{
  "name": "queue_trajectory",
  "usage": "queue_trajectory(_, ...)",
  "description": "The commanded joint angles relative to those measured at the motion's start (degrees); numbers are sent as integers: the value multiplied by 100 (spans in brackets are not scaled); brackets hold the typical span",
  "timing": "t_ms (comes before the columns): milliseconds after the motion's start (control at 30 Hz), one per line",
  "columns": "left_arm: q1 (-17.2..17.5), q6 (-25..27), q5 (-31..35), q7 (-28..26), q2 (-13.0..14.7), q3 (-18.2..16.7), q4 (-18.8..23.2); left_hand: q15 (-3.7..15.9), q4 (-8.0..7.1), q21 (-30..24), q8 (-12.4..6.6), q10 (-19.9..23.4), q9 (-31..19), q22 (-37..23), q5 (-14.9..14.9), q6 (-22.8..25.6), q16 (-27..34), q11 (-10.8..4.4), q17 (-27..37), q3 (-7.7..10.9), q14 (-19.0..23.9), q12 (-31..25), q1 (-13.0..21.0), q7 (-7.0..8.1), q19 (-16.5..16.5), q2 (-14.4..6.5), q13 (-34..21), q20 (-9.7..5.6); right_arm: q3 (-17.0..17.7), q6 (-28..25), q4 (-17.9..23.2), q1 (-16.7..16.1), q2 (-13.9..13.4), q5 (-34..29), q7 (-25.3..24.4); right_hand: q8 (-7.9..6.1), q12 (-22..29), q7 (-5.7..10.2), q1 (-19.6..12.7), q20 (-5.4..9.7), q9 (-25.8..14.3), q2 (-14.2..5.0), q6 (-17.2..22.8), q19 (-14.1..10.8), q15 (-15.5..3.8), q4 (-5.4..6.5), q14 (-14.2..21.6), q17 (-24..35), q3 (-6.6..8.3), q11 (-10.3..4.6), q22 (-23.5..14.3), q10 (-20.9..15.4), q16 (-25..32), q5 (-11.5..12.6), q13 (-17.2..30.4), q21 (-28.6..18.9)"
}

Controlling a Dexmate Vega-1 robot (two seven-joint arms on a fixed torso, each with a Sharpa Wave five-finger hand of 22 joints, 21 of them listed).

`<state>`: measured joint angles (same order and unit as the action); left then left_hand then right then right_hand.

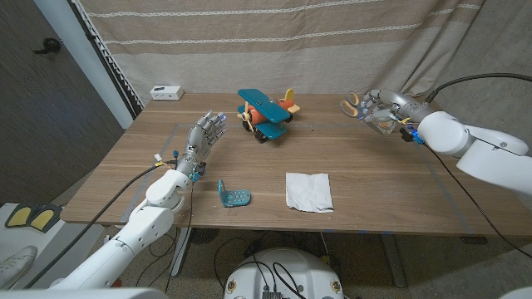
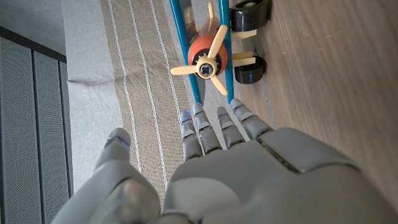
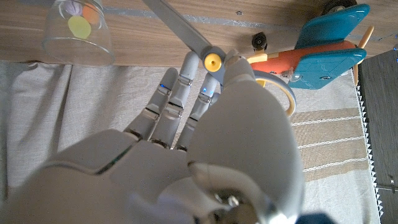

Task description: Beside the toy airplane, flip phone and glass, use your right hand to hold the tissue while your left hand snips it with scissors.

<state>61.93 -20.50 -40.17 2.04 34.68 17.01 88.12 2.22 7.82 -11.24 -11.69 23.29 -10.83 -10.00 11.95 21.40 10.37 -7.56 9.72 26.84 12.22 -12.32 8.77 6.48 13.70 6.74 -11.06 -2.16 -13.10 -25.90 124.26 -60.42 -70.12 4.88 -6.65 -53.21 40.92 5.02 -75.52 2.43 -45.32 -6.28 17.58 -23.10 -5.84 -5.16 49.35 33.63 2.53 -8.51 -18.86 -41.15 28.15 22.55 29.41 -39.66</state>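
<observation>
Left arm: comes in from the near left corner and reaches up over the table.
Left hand [image 1: 206, 133]: held up off the wood, fingers apart and straight, holding nothing, pointing at the toy airplane [image 1: 266, 115].
Right arm: comes in from the right side, lifted over the far right of the table.
Right hand [image 1: 376, 106]: fingers wrapped around the scissors [image 3: 186, 32], near the glass [image 3: 78, 32].
Tissue [image 1: 308, 190]: flat near the front edge.
Flip phone [image 1: 233, 195]: open, just left of the tissue.
</observation>
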Motion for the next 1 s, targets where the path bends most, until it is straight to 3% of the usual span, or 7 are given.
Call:
queue_trajectory(33,132,102,51,-177,68,-12,345,821,42,-9,-39,36,-13,-19,25,42,21,14,25,20,68,-46,13,49,16,-34,-22,-431,145,247,8,-115,-74,-51,3,-41,28,38,-433,510,-2,-369,9,26,-801,49,74,19,92,-326,-18,-338,-15,34,1222,-57)
queue_trajectory(333,236,264,201,-573,92,-41,716,765,43,-14,-42,49,-19,-19,21,64,33,11,27,21,111,-47,17,57,36,-33,-26,-399,209,681,-158,-215,-143,-355,-105,-45,19,38,-435,510,20,-366,15,48,-801,45,77,25,96,-326,-12,-349,-31,19,1218,-104)
queue_trajectory(433,233,317,198,-611,80,-24,787,674,34,-24,-37,93,-26,-25,16,76,67,23,35,21,212,-58,8,66,59,-38,-35,-134,294,817,-198,-297,-137,-383,-139,-43,15,47,-440,506,34,-363,22,53,-802,40,77,25,100,-325,-10,-354,-38,16,1219,-119)
queue_trajectory(733,161,424,188,-594,51,51,814,614,24,-30,-30,154,-31,-29,11,73,95,15,44,21,313,-76,-6,89,77,-43,-43,-32,453,1176,-355,-500,5,-582,-337,-49,2,45,-431,505,84,-358,80,64,-802,43,124,48,102,-317,-2,-375,-27,4,1210,-170)
queue_trajectory(800,141,461,215,-619,53,70,829,563,2,-37,-30,362,-35,-38,3,84,133,-60,63,19,445,-157,-42,110,89,-58,-72,164,449,1250,-397,-500,37,-632,-332,-48,-2,54,-431,512,98,-356,90,66,-802,41,122,45,103,-316,1,-381,-36,3,1208,-182)
queue_trajectory(933,117,491,261,-747,-13,95,853,533,-9,-32,-40,442,-39,-43,-2,113,112,-125,73,21,417,-191,-62,140,73,-69,-104,211,439,1330,-461,-475,73,-732,-293,-45,-9,57,-432,515,121,-355,101,74,-802,40,124,46,107,-315,4,-386,-44,0,1211,-200)
queue_trajectory(1000,85,509,287,-761,-26,117,840,497,-11,-25,-40,378,-41,-46,-4,116,90,-82,77,22,364,-167,-69,140,51,-72,-116,253,448,1389,-507,-464,103,-755,-281,-45,-15,59,-427,518,127,-356,102,77,-802,42,123,47,107,-313,7,-387,-49,-3,1209,-214)
